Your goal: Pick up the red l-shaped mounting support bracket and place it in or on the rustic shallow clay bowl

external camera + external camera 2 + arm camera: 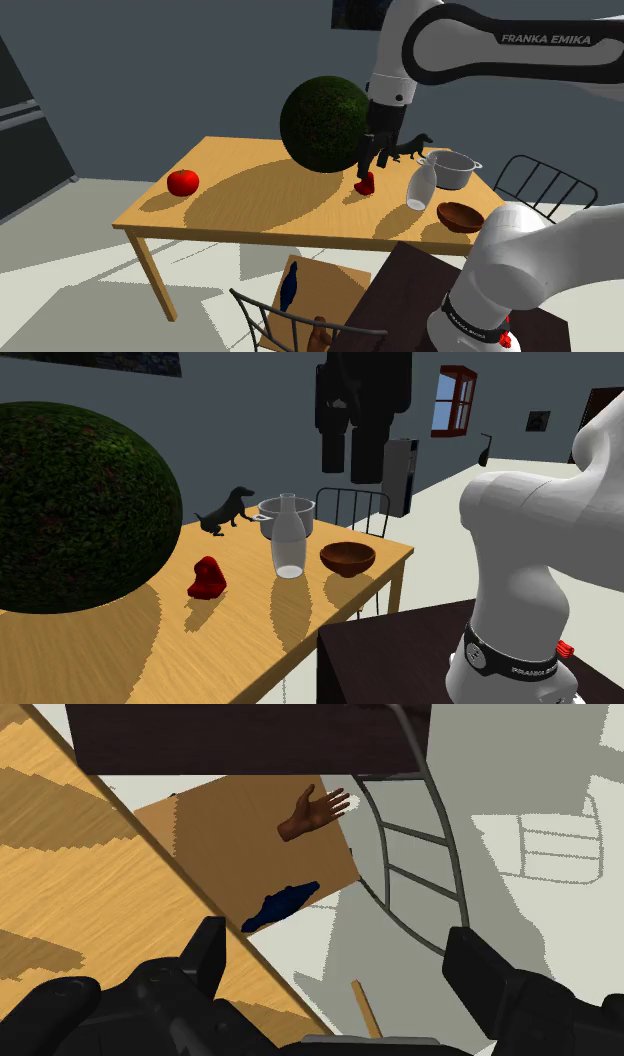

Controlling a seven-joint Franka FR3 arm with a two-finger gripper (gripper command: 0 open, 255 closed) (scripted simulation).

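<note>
The red L-shaped bracket stands on the wooden table, beside the big green leafy ball. My gripper hangs high up, well away from the bracket, open and holding nothing. The brown clay bowl sits near the table's corner, past a clear glass bottle. In the wrist view the fingers of the gripper stand wide apart over the table's edge.
A black dog figurine and a metal pot stand behind the bottle. A red tomato-like thing lies far left. A chair seat below carries a brown hand and a blue thing.
</note>
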